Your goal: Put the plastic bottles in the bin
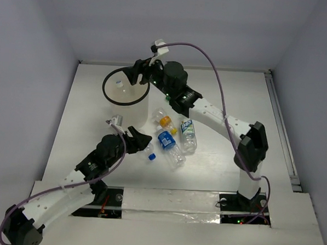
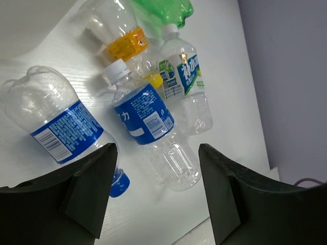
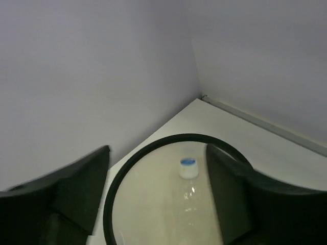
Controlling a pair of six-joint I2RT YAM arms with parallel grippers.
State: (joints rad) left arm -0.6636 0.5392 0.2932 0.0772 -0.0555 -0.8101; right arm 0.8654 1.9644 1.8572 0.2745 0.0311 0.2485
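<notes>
The bin [image 1: 107,97], whitish with a black rim, stands at the far left. One clear bottle [image 3: 188,168] with a white and blue cap lies inside it. My right gripper [image 1: 138,77] hovers open and empty over the bin's right rim [image 3: 153,145]. Several bottles lie together mid-table. They are a blue-labelled one with a blue cap [image 2: 61,127], a blue-labelled one with a white cap [image 2: 145,115], a white-and-green-labelled one [image 2: 186,76], an orange-labelled one [image 2: 122,43] and a green one [image 2: 163,10]. My left gripper [image 2: 156,189] is open and empty just short of them.
The table's white walls close it in at the back and sides. A raised white ledge [image 1: 176,203] runs along the near edge between the arm bases. The right arm [image 1: 218,117] stretches over the table behind the bottle cluster.
</notes>
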